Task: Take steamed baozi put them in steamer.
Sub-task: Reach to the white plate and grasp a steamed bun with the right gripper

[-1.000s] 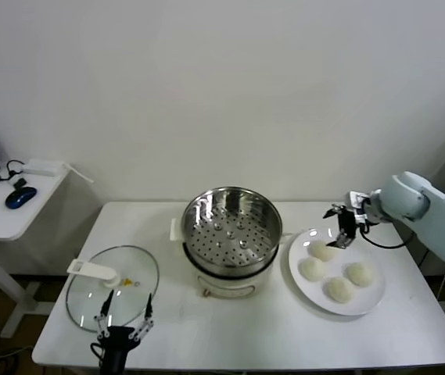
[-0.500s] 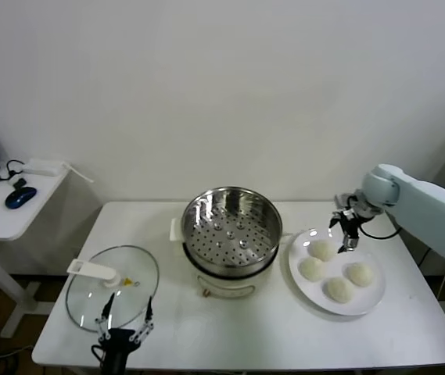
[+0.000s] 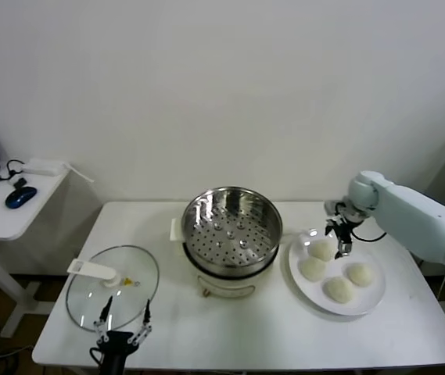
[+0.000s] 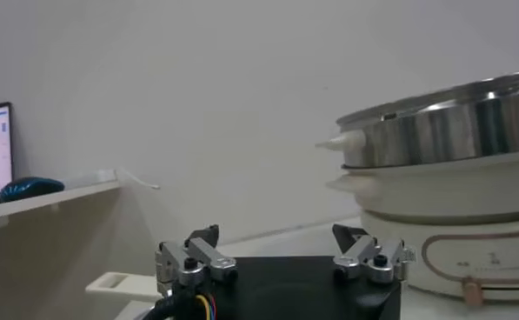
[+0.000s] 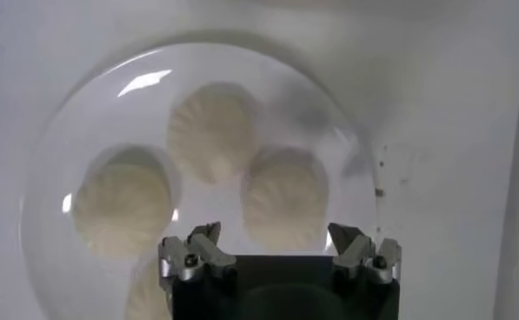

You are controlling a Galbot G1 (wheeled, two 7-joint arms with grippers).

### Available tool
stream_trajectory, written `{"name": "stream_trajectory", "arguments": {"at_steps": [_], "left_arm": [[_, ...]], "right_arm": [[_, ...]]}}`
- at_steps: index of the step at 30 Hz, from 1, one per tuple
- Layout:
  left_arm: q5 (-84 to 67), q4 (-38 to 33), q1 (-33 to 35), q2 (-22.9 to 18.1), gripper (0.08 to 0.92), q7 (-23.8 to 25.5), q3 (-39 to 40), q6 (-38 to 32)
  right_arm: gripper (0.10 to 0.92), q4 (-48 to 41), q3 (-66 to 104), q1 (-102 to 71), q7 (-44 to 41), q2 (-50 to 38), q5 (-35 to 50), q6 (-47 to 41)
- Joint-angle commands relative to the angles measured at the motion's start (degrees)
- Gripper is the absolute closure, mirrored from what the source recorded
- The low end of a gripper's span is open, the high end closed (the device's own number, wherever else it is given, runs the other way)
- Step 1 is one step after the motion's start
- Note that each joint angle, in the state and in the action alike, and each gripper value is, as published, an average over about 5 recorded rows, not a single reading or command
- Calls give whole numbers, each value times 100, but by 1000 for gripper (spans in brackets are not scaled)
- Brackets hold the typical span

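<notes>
Several off-white steamed baozi (image 3: 321,250) lie on a white plate (image 3: 372,298) right of the steamer (image 3: 230,226), a shiny perforated basket on a cream cooker base, with nothing inside. My right gripper (image 3: 339,236) hangs open just above the plate's far side, over the baozi nearest the steamer. In the right wrist view that baozi (image 5: 285,196) lies just ahead of the open right gripper (image 5: 276,242), with two more baozi (image 5: 211,130) (image 5: 123,209) beyond. My left gripper (image 3: 120,328) waits open at the table's front left.
A round glass lid (image 3: 113,293) with a white handle lies flat left of the steamer, just beyond the left gripper. In the left wrist view the steamer (image 4: 450,130) stands to the right of the open left gripper (image 4: 276,245). A side desk (image 3: 11,211) carries a mouse.
The right arm has swung in toward the steamer, and its open gripper has shifted slightly left and down over the plate's far baozi. The left arm has sunk slightly.
</notes>
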Motion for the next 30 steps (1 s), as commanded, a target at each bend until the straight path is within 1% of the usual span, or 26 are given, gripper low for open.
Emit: {"name": "stream_trajectory", "arguments": {"at_steps": [1, 10, 13, 18, 22, 26, 30], "left_arm": [[-1, 36, -13, -52, 177, -7, -14, -9], [27, 52, -12, -58, 177, -16, -19, -26], [27, 52, -7, -62, 177, -18, -16, -34], [27, 31, -8, -69, 177, -18, -17, -29], [32, 16, -6, -72, 177, -17, -16, -25], [39, 13, -4, -69, 177, -19, -19, -29], [35, 13, -3, -66, 177, -23, -30, -36]], "right_arm": [[203, -371, 349, -266, 58, 217, -224, 139], [203, -496, 500, -261, 167, 360, -267, 213], [216, -476, 490, -269, 171, 361, -277, 201], [304, -445, 475, -277, 152, 345, -335, 199], [328, -350, 462, -237, 140, 323, -300, 196], [330, -2, 212, 57, 113, 183, -107, 205], [330, 726, -638, 959, 37, -127, 510, 243]]}}
